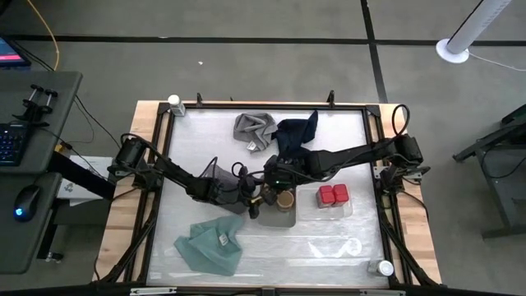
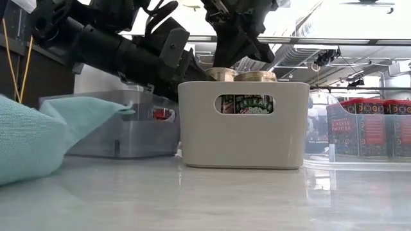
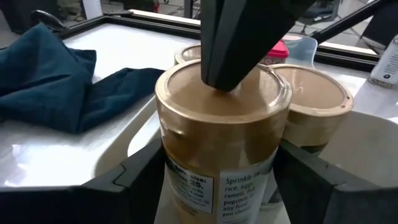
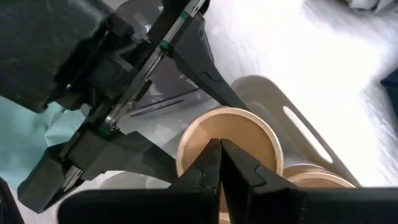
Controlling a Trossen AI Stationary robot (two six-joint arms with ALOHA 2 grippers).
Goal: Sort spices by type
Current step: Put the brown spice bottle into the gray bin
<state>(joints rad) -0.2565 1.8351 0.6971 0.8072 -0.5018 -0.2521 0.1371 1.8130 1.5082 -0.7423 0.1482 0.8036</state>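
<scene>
My left gripper (image 3: pixel 221 180) is clamped around a spice jar (image 3: pixel 221 134) with a round tan lid and white printed label, held over the grey tray (image 2: pixel 241 125). My right gripper (image 4: pixel 221 165), fingers pressed together, touches its lid.

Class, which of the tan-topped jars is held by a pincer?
The tan-topped jar clamped between the left pincer's fingers, with the right pincer pressing its lid; the others stand free in the tray.

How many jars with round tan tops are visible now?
3. The nearest jar sits in the left gripper, with the right gripper touching its lid. A second jar and a third jar stand behind it in the grey tray.
</scene>
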